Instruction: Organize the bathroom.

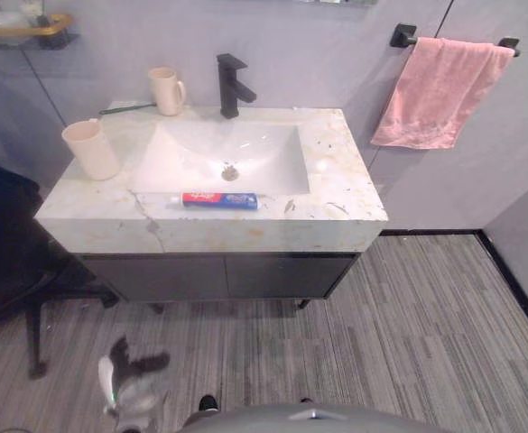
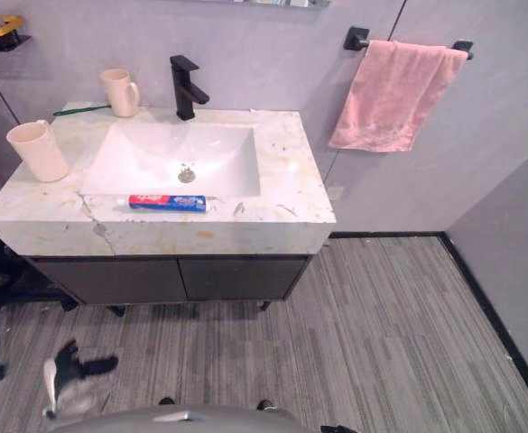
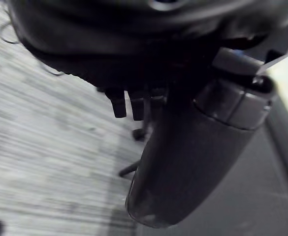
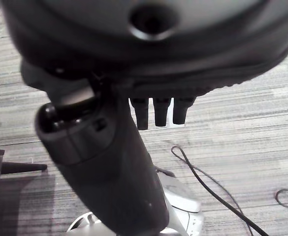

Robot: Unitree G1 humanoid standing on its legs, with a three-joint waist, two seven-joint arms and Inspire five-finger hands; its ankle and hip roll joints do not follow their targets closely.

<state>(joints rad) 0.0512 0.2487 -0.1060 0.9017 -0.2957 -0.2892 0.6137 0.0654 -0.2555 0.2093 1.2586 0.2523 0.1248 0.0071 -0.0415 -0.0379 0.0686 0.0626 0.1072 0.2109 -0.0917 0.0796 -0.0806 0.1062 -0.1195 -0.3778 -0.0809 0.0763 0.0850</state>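
Two cups (image 1: 90, 149) and (image 1: 166, 90) sit at nine and eleven o'clock of the basin (image 1: 218, 158), a toothpaste tube (image 1: 219, 200) loose at six on the marble table (image 1: 336, 194). The left hand (image 1: 124, 383) hangs low over the floor, seemingly relaxed and empty; the right hand (image 4: 156, 110) likewise. A pink towel (image 1: 440, 90) hangs at two.

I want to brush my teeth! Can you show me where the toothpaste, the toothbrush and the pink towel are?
toothpaste (image 1: 220, 200): left eye view, middle of the tube lying on the counter in front of the basin.
toothbrush (image 1: 126, 108): left eye view, middle of its green handle.
pink towel (image 1: 440, 90): left eye view, middle of the hanging cloth.
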